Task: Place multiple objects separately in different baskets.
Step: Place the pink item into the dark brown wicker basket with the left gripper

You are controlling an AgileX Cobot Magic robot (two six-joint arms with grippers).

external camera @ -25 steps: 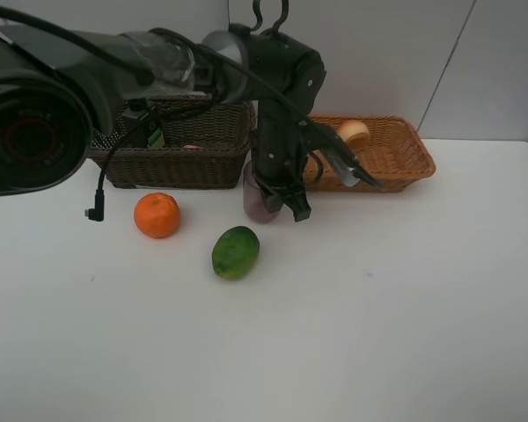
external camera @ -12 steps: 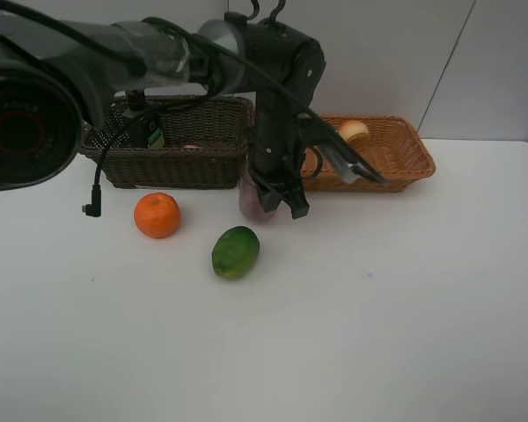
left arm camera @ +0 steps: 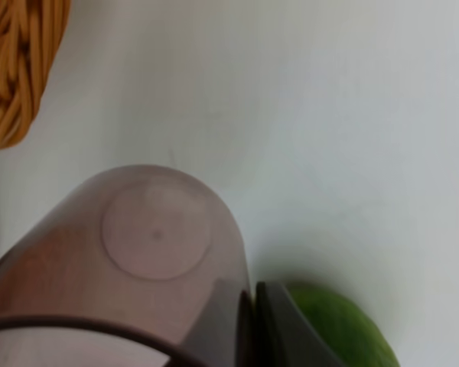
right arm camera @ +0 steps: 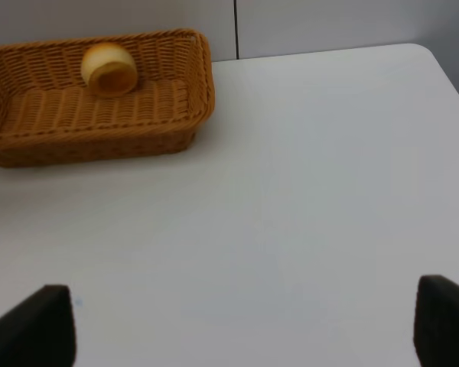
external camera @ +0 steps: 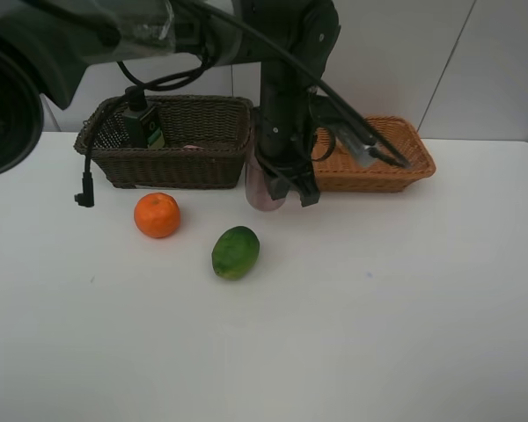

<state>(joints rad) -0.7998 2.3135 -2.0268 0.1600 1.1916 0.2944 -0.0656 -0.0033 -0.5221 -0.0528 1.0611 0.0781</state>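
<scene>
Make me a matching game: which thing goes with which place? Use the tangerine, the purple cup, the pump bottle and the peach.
Things:
1. tangerine
2. purple cup
3. pump bottle
4. peach

Places:
A. in the dark basket
B. in the tan basket
C. on the table
D. held by the left gripper

Pairs: 1-C, 2-D, 3-A, 4-B.

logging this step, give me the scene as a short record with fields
cup: gripped at its wall by left gripper
right gripper: open, empty
dark basket: holds pump bottle
tan basket: holds peach
table: tangerine and green fruit, apart
</scene>
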